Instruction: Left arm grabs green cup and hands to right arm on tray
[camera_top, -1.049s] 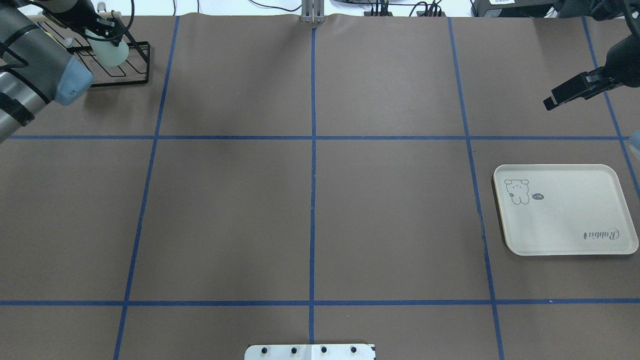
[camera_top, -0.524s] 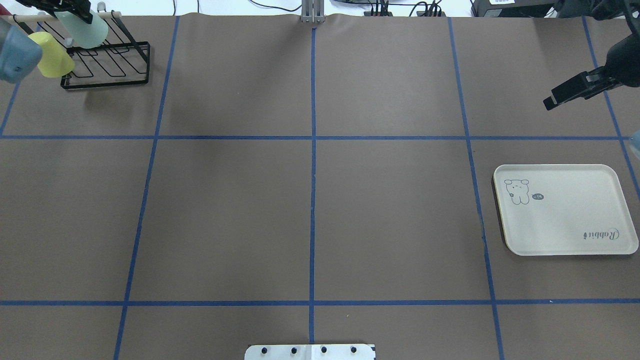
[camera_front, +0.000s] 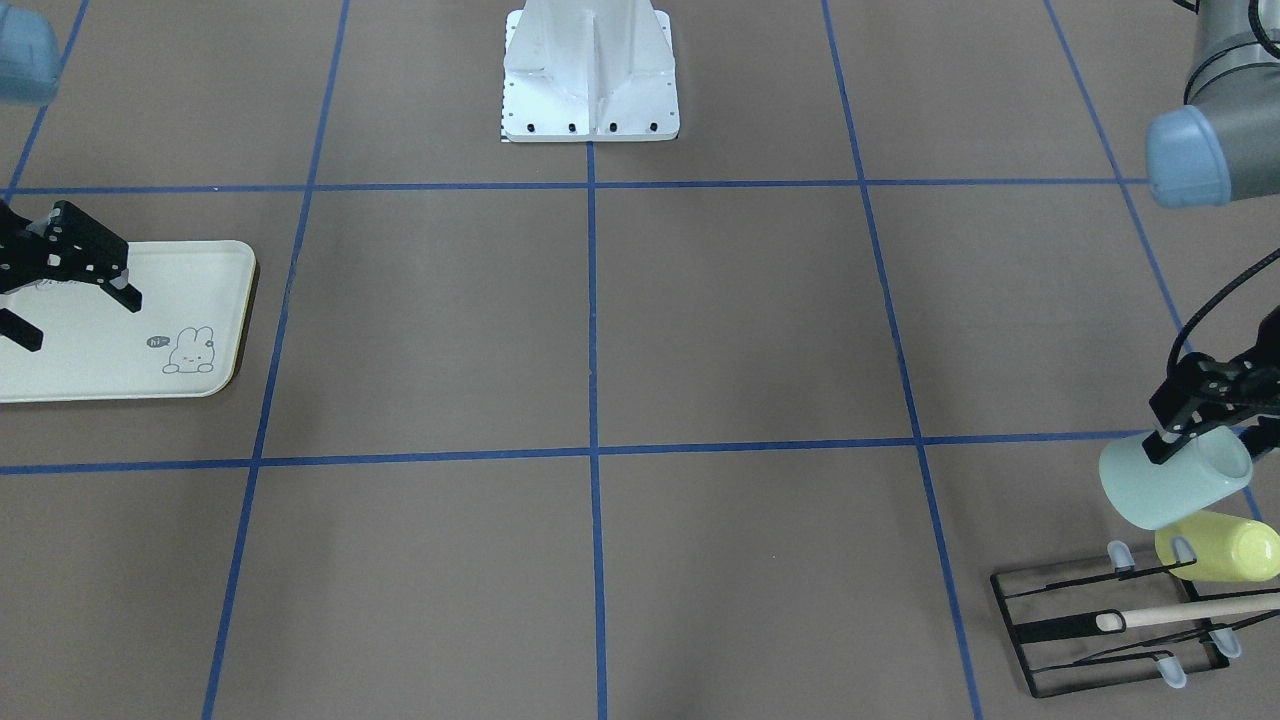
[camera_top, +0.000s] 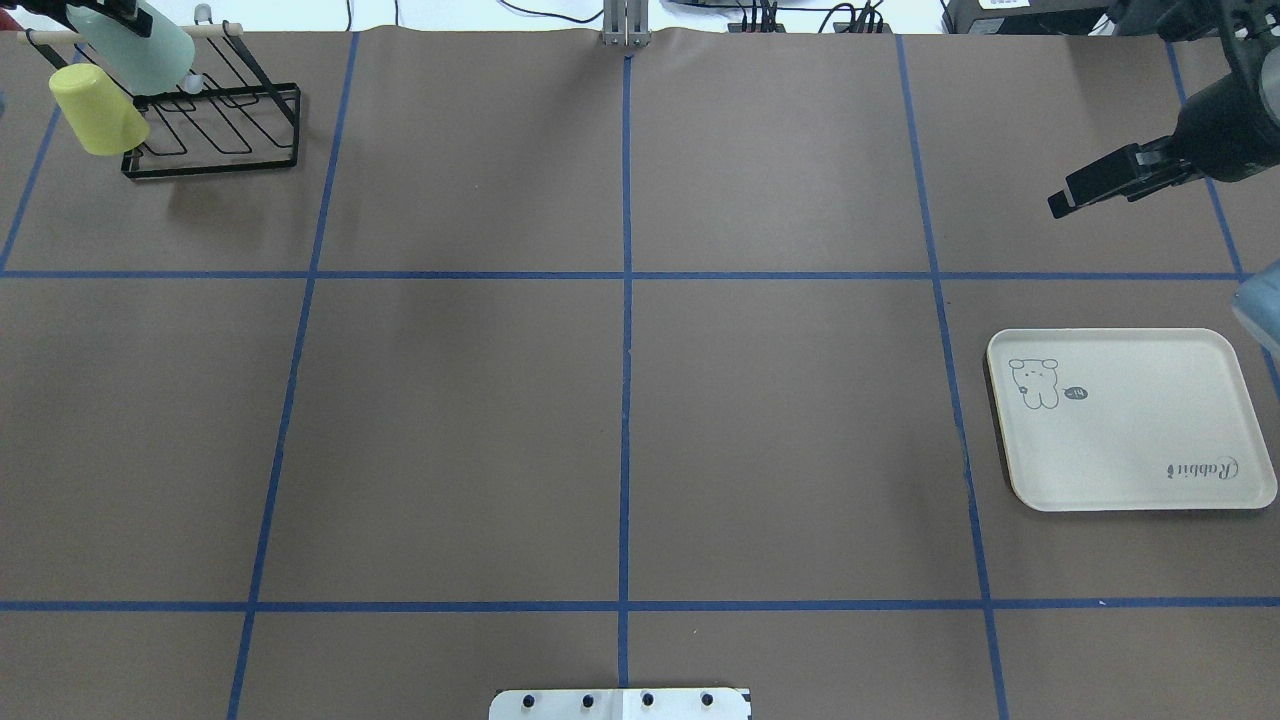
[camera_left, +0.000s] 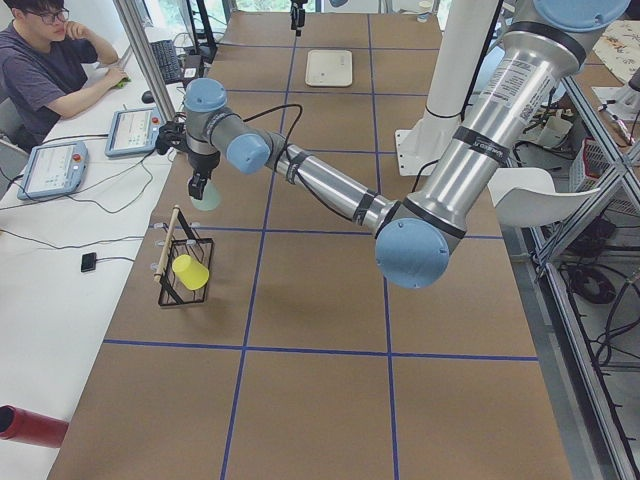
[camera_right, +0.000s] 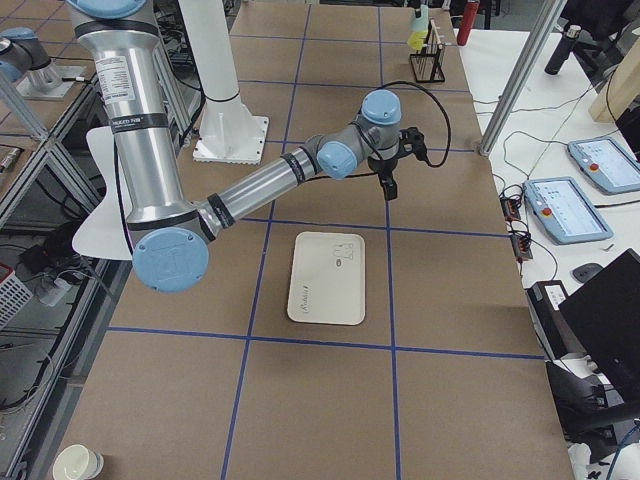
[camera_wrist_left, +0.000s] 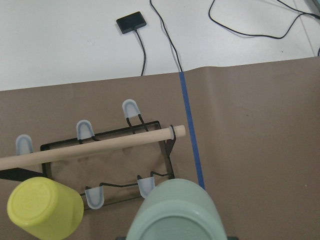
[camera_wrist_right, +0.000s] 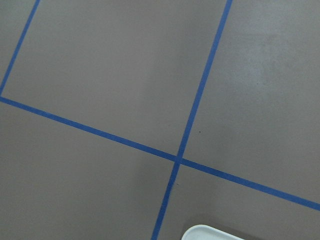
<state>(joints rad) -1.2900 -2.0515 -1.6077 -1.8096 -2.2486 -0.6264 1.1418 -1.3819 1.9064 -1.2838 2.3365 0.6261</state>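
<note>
My left gripper (camera_front: 1196, 436) is shut on the green cup (camera_front: 1172, 487) and holds it tilted in the air just above the rack. The cup also shows in the overhead view (camera_top: 140, 50), the left wrist view (camera_wrist_left: 175, 215) and the exterior left view (camera_left: 207, 196). The cream tray (camera_top: 1130, 440) lies flat and bare on the robot's right side; it also shows in the front-facing view (camera_front: 110, 365). My right gripper (camera_front: 75, 315) is open and empty, hanging in the air near the tray's far side (camera_top: 1090, 188).
A black wire rack (camera_top: 225, 130) with a wooden rod stands at the far left corner; a yellow-green cup (camera_top: 98, 112) sits on one of its pegs, right beside the green cup. The robot's white base plate (camera_front: 590, 95) is at the near edge. An operator (camera_left: 45, 65) sits beyond the far edge.
The left gripper has lifted the green cup off the rack and drawn it up and left, uncovering the yellow-green cup. The right gripper has shifted slightly toward the table's middle.
</note>
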